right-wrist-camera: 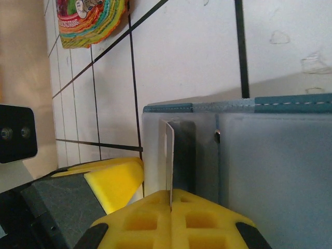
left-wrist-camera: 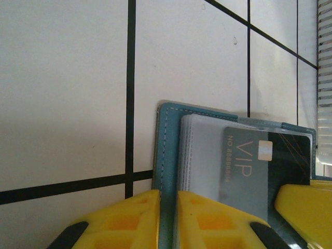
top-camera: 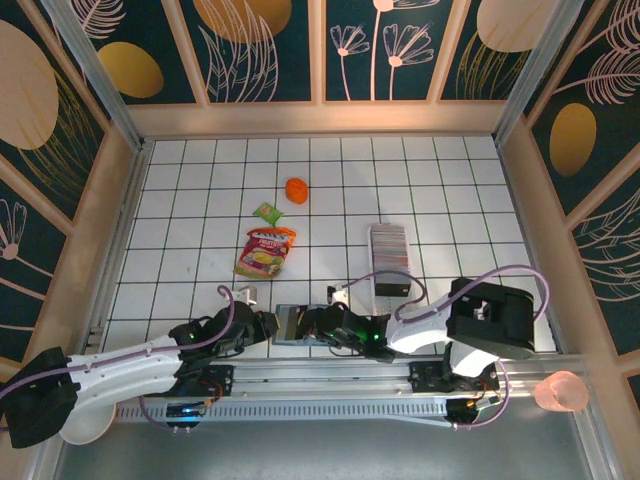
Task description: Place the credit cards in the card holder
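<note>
Yellow fingers (left-wrist-camera: 129, 220) of the left hand (left-wrist-camera: 168, 202) are pinching the stitched teal cover of the card holder (left-wrist-camera: 167, 150), pinning it open on the white-tiled desk (left-wrist-camera: 62, 93) at the near edge, between the two arms. Right hand (right-wrist-camera: 170, 199), jaws narrowed tight, is gripping a grey VIP credit card (left-wrist-camera: 244, 171) by its edge and holding it across the holder's clear inner sleeves. Doing this well likely means keeping the card level with the pocket mouth, sliding it slowly, and bracing the cover so the wallet is not skidding. Remaining credit cards (top-camera: 388, 250) are sitting packed in a white tray (top-camera: 390, 288) just beyond, right of a snack pouch (top-camera: 265, 252). Holder is showing teal outside, grey-blue within.
</note>
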Available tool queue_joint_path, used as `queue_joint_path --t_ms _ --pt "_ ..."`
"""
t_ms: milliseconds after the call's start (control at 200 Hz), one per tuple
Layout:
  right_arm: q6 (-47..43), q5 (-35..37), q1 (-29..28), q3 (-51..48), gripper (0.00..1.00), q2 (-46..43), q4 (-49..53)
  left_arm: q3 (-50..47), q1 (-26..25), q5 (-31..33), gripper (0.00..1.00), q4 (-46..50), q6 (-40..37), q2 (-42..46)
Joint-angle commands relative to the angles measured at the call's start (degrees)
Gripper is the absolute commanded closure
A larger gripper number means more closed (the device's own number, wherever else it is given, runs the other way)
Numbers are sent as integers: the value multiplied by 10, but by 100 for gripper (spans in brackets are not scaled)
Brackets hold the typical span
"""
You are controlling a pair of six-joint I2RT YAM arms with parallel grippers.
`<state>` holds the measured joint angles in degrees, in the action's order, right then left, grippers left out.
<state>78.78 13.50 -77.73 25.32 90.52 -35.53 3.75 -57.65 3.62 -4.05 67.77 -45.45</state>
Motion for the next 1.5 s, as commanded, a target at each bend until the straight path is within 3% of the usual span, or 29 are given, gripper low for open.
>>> queue_joint_path --t_ms 0,120,375,495,721,961,1101,1241,1471,1496 --pt "-7 -13 -2 16 100 28 -40 -5 -1 -13 84 -5 5 -4" --pt "-30 -30 0 49 98 30 21 -5 -1 -13 84 -1 6 0" --pt "-78 5 -1 137 53 -3 297 -15 -1 -4 84 10 13 29" --pt "-89 22 -3 172 58 5 376 -16 -1 -1 84 21 11 44" --pt "-93 21 -3 187 79 26 376 -16 -1 1 82 30 12 52" --pt "-111 4 -4 211 79 56 349 -14 -1 0 80 33 11 50" --pt "-128 10 -6 213 76 39 344 3 0 13 72 78 -3 56" --pt "-131 43 -8 218 67 -3 418 24 0 36 65 132 -18 73" --pt "-113 103 -9 209 63 -73 565 56 0 6 56 154 -43 52" --pt "-111 108 -8 208 58 -77 579 61 0 0 56 152 -46 45"
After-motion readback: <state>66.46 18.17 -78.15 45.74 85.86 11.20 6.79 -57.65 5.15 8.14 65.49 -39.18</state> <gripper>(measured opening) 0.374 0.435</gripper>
